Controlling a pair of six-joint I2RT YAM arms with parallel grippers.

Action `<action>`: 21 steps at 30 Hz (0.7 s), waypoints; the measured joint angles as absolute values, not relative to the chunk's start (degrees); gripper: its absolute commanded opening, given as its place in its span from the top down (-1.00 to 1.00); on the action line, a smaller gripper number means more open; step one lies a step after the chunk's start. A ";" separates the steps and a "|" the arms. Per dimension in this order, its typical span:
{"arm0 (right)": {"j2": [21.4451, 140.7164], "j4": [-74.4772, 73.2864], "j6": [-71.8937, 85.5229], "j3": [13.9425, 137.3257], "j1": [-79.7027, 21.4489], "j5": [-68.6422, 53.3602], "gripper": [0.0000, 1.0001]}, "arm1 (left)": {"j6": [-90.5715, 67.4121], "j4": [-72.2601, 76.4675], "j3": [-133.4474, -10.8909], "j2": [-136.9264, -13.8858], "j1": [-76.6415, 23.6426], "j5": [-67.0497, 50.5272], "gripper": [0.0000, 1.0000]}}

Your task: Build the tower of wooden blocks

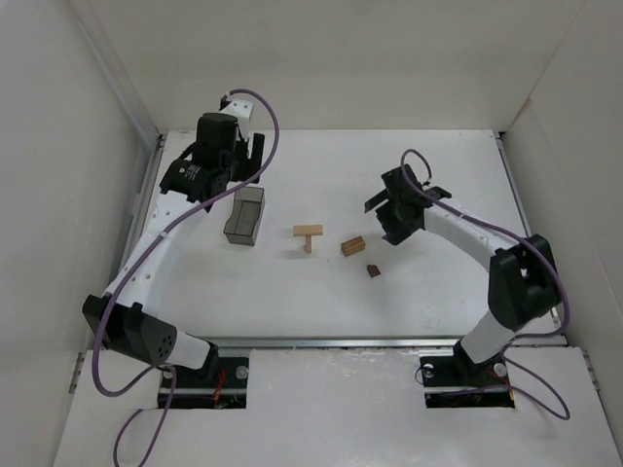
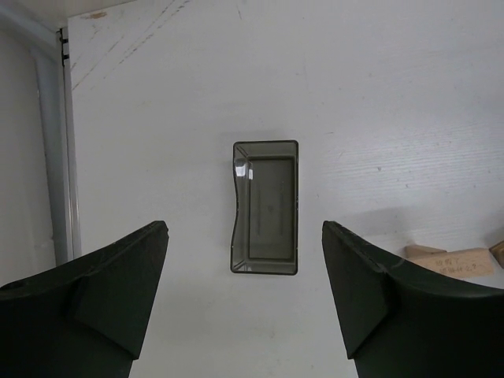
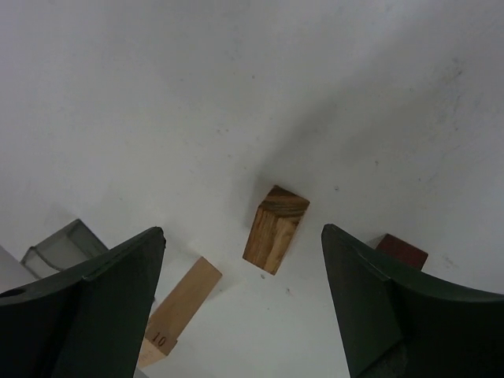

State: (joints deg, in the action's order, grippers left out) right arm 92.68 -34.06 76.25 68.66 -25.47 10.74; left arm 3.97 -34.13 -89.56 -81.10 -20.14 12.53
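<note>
step: pick-up approach on the next piece. The right gripper point(image 3: 242, 232) hovers behind and to the right of the brown block point(image 3: 276, 228), not touching it.
right gripper state: fingers spread wide, with nothing between them.
left gripper point(image 2: 244, 228): jaws apart, empty, over the grey box point(image 2: 265, 206) at far left, away from the build.
tower so far: the tan bar point(image 1: 308, 232) sits mid-table and makes a T shape from above. It looks like a bar across a short upright, but I can't tell if it's raised or lying flat.
brown block position: just right of the tan bar, apart from it. The dark red block point(image 1: 373, 271) is nearer and further right, also apart.
brown block axis: looks to lie on a long face, long axis roughly left-right with the right end slightly farther. In the wrist view it runs along the gap between the fingers, so the jaws would close on the short width.
tan bar axis: left-right.
next move: descend while moving left and nearer, centre on the block, grip the long faces. It probably needs a small wrist trim because the block sits skewed. Then carry it left to the bar.
risk: small piece, wide fingers. Closing off-centre could spin it.
</note>
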 measured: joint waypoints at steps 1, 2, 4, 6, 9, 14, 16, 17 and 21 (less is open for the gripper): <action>93.93 -34.09 77.08 68.66 -25.69 10.02 -0.69 | 3.90 -34.11 -89.56 -80.71 -20.14 12.53 -0.53; 95.24 -34.17 77.93 68.95 -26.04 9.39 -0.69 | 3.88 -34.11 -89.56 -80.20 -20.14 12.53 -0.53; 98.56 -35.35 78.96 70.81 -26.74 8.51 -0.69 | 3.88 -34.04 -89.56 -79.24 -20.14 12.53 -0.53; 101.36 -35.62 79.44 72.49 -27.53 7.77 -0.69 | 3.88 -34.04 -89.56 -78.61 -20.14 12.53 -0.53; 103.74 -35.70 80.25 73.67 -28.77 6.33 -0.69 | 3.88 -34.02 -89.56 -78.17 -20.14 12.53 -0.53; 107.20 -36.03 81.32 74.89 -29.71 3.46 -0.63 | 3.88 -34.04 -89.56 -78.15 -20.14 12.51 -0.53; 108.38 -36.47 81.71 74.89 -29.78 2.68 -0.58 | 3.88 -34.04 -89.56 -78.15 -20.14 12.53 -0.53; 108.84 -36.80 81.95 74.89 -29.78 2.42 -0.50 | 3.88 -34.04 -89.56 -78.15 -20.08 12.51 -0.53; 109.34 -37.34 82.46 74.89 -29.78 1.87 -0.15 | 3.88 -34.04 -89.56 -78.15 -19.75 12.51 -0.53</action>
